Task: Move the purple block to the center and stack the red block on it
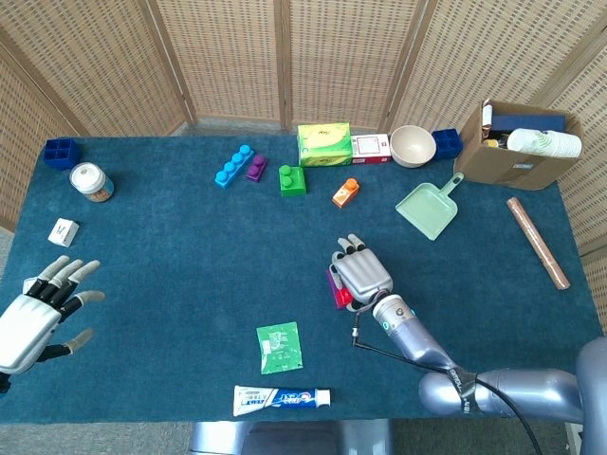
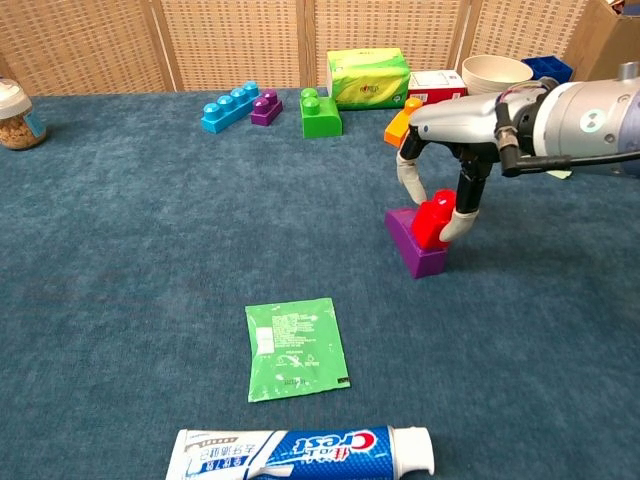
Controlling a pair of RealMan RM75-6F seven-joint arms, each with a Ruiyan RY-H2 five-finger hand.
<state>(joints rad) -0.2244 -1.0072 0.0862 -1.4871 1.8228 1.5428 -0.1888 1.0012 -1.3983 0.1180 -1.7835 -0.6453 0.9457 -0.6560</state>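
purple block lengthwise toward camera, red block atop

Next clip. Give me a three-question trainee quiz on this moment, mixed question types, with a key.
1. True or false: the left hand holds the red block.
2. Multiple choice: the red block sits against which thing? A) the green packet B) the purple block C) the toothpaste tube
3. Fill in: the right hand holds the red block, while the left hand holds ____.

Key: 1 false; the right hand pinches it. 2 B; whether it is fully seated cannot be told. 3 nothing; its fingers are spread.
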